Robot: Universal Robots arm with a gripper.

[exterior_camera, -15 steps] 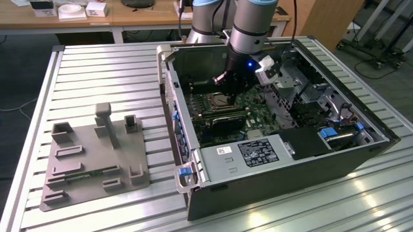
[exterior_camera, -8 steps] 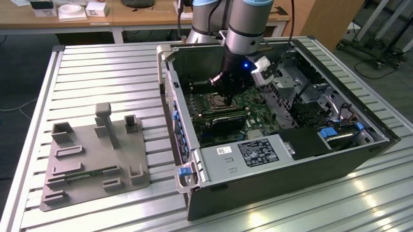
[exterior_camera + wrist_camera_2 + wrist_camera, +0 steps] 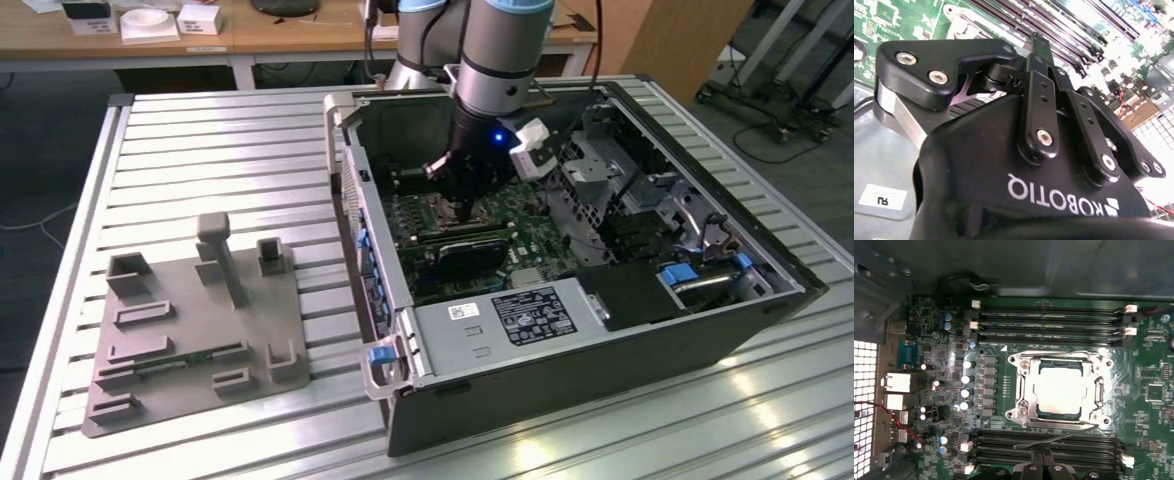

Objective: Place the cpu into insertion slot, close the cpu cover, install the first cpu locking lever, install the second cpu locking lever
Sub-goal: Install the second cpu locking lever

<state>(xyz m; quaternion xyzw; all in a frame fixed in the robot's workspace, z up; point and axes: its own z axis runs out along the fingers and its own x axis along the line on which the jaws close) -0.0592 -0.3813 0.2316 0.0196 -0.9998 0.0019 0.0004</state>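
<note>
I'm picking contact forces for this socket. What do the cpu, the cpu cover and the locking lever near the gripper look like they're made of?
The cpu shows a bright, glaring silvery top, probably plated metal. The cpu cover around it is thin, shiny silver plate, likely stamped steel. The locking lever is a slim grey bent rod, apparently steel wire. The gripper looks matte black, either plastic or coated metal.

Black gripper point(image 3: 1040, 42) body close-up, fingers together, over green mobo point(image 3: 894, 20), mem slots point(image 3: 1074, 25) beyond

White lettering on the gripper point(image 3: 1037, 44) (upside down); sticker point(image 3: 882, 198) on grey panel point(image 3: 884, 150).
</note>
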